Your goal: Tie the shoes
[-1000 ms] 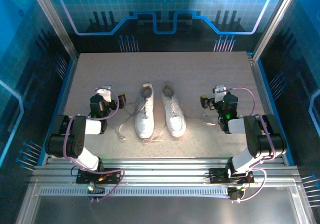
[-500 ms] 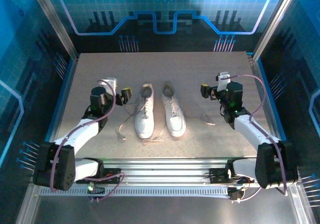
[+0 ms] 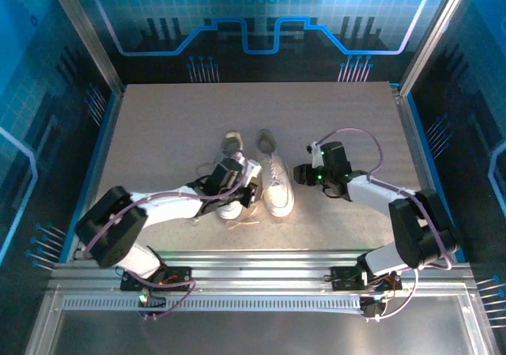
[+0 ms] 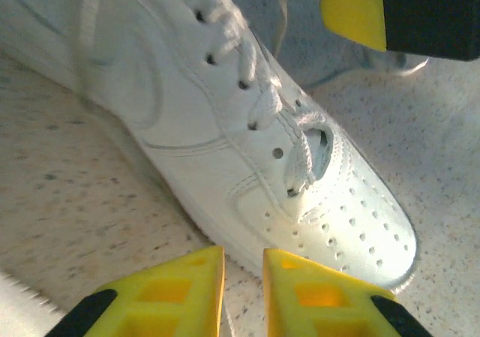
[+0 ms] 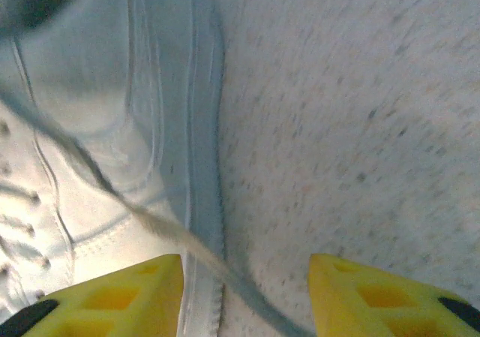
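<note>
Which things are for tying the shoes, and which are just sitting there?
For the job: left shoe, right shoe, white laces, left gripper, right gripper.
Just there: speckled table, metal rails, blue walls.

Two white shoes sit on one table: the left shoe and the right shoe. Two grippers reach them, the left gripper and the right gripper. One loose lace trails nearer, with perhaps more hidden under the arm.

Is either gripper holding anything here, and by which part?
Right gripper: nothing yet, jaws open astride a lace. Left gripper: nearly closed beside a shoe; hold unclear.
</note>
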Motion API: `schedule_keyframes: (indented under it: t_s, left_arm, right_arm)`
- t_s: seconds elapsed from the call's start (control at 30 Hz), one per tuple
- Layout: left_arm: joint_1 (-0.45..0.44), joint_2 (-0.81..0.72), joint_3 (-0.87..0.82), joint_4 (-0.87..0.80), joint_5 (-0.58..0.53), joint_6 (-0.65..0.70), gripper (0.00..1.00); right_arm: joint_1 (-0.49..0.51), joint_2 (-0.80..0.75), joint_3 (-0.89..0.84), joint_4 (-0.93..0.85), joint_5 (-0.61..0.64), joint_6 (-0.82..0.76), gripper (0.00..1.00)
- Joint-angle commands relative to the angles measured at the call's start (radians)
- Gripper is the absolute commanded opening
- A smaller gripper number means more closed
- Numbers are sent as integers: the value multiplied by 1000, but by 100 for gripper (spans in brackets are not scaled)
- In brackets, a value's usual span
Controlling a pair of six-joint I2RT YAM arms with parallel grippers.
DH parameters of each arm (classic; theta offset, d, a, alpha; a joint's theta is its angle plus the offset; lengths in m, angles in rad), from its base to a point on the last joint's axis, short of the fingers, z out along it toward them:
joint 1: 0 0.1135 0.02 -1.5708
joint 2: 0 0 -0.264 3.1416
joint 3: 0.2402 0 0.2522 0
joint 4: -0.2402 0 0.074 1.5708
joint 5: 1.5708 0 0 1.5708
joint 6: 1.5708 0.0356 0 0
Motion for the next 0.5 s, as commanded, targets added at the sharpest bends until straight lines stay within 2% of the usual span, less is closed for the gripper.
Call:
schedule_keyframes:
  t_s: [0.0,0.13,0.3,0.4,0.47]
  left_arm:
    - [-45,98,92,48,16,11,21]
    - [-88,203,156,88,29,15,20]
    - [-116,238,180,121,30,16,21]
    - [-117,216,175,84,-6,33,28]
    - [-118,170,161,29,-61,43,38]
  right_arm:
    - [54,-2,-63,27,-14,79,40]
    - [122,-82,-143,39,64,131,33]
    - [141,-247,-252,-12,97,185,29]
    - [145,-316,-293,-39,85,198,28]
    - [146,-341,-294,-69,65,205,28]
